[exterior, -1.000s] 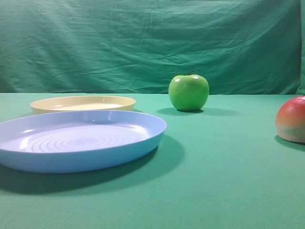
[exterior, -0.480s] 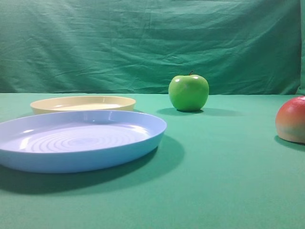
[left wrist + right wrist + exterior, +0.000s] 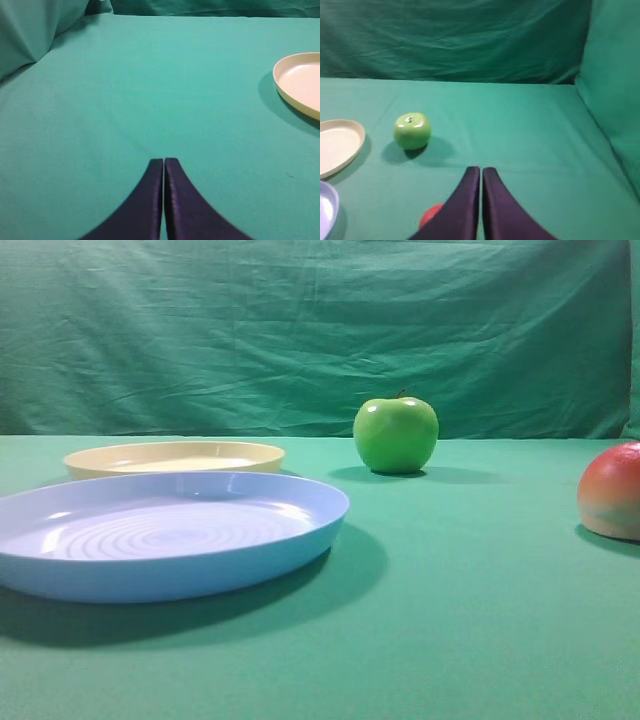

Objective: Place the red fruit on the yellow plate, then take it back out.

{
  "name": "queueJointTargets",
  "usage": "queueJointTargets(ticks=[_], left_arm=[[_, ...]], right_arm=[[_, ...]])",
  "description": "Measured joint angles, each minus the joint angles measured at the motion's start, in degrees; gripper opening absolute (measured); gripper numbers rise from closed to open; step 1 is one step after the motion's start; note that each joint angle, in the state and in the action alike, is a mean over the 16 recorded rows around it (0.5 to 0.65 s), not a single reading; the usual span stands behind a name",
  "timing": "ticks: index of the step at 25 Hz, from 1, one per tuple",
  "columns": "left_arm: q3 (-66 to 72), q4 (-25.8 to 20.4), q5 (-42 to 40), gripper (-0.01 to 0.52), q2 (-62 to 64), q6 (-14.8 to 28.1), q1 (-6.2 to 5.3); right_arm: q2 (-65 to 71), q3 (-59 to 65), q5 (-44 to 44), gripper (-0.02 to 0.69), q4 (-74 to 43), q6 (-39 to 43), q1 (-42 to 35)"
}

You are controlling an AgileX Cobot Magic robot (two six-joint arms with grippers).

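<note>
Green cloth covers the table (image 3: 480, 620) and hangs behind it, and you have nothing in hand yet. Take the green apple (image 3: 396, 434) as your landmark: the red fruit (image 3: 612, 491) sits to its right and nearer the camera, at the frame's edge; the yellow plate (image 3: 175, 456) lies to its left, empty, behind the blue plate (image 3: 170, 535). Your left gripper (image 3: 164, 161) and right gripper (image 3: 481, 170) both have their jaws pressed together, holding nothing. You are at the first step, I judge: spread the right jaws and bring them down over the fruit.
</note>
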Motion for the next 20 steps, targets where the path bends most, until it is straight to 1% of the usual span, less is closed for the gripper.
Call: queueJointTargets(ticks=[6,11,15,20], left_arm=[[0.0,0.0,0.0,0.000,0.0,0.0,0.00],[0.0,0.0,0.0,0.000,0.0,0.0,0.00],[0.0,0.0,0.0,0.000,0.0,0.0,0.00],[0.0,0.0,0.0,0.000,0.0,0.0,0.00]], right_arm=[[-7.1,14.6,-9.4,0.000,-0.4,0.3,-5.2],[-10.9,24.6,-15.0,0.000,-0.5,0.4,-7.1],[-12.0,29.2,-17.5,0.000,-0.6,0.4,-7.3],[-12.1,31.7,-19.0,0.000,-0.6,0.5,-7.3]])
